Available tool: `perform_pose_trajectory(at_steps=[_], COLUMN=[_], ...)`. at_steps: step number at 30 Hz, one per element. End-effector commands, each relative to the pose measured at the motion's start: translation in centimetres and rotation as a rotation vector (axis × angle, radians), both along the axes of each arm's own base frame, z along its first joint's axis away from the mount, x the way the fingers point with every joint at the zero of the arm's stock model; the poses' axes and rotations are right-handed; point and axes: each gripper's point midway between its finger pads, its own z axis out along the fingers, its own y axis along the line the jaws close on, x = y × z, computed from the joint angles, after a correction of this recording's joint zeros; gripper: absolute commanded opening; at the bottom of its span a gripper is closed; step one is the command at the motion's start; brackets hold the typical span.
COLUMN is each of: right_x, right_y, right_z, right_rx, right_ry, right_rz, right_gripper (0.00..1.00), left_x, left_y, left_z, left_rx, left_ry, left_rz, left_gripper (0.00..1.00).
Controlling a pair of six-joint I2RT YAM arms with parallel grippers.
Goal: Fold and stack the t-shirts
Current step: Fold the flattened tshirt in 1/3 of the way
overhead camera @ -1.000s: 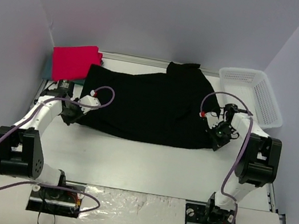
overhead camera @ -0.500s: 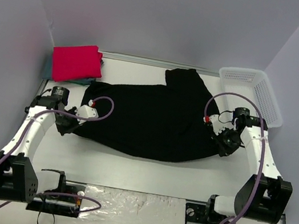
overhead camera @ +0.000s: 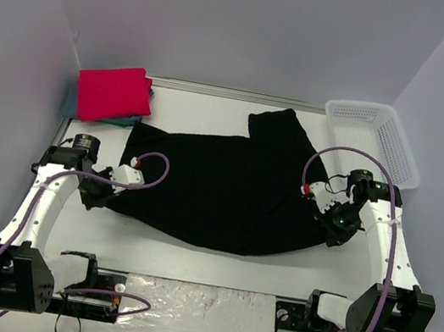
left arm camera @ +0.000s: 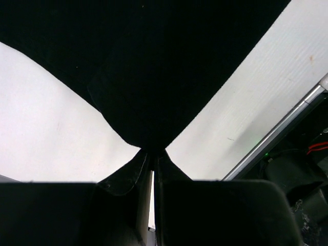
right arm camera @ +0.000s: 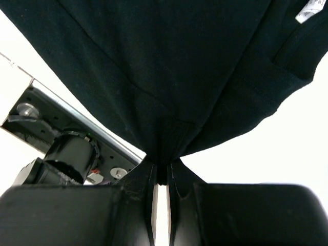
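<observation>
Left wrist: black t-shirt [left arm camera: 148, 66] in end effector [left arm camera: 152, 155]

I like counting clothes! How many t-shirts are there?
3: the black t-shirt spread across the middle, the red-pink t-shirt folded at the far left corner, the teal t-shirt mostly hidden beneath it.

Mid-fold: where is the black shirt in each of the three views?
Top external: black shirt spread across mid-table, between left gripper and right gripper.
Left wrist: shirt fills the top, narrowing to a corner pinched at bottom centre.
Right wrist: shirt fills the top, also pinched at bottom centre.
Shared landmark: the white table, bare beside the cloth in all three.
</observation>
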Motion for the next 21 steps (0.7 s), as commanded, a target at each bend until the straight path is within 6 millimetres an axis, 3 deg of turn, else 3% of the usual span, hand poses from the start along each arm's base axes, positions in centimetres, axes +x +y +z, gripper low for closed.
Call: perform_pose_trajectory(at_steps=[1,9,11,13,14,16,21], right_x=[-2.6,-2.4,-2.0,-1.8,-1.6,-1.3,0.3], right_y=[0.2,0.3,0.4,0.5,0.5,0.6,0.8], right_z=[0.8,1.5,1.6,1.7,1.8,2.1,3.3], right_rx=[0.015,0.025,0.033,0.039,0.044,0.051,0.062], right_ry=[0.066,0.059,0.056,0.053,0.053,0.042,-0.012], right_rz=[0.020,0.032,0.036,0.036,0.033,0.029,0.037], right_gripper=[0.00,0.07,0.34,0.39,0.48,0.50,0.59], left_x=[-0.9,-1.4,-1.6,-1.7,-1.7,-1.9,-1.2], left_y=[-0.6,-0.5,-0.4,-0.1,-0.1,0.1,0.4], left_z=[1.3,1.8,1.8,1.6,1.6,1.6,2.5], left_rx=[-0.033,-0.024,-0.019,-0.004,-0.003,0.005,0.023], left_ry=[-0.007,0.009,0.022,0.034,0.039,0.054,0.011], left_rz=[-0.037,-0.068,-0.078,-0.079,-0.082,-0.086,-0.062], left_gripper=[0.02,0.07,0.15,0.27,0.30,0.38,0.44])
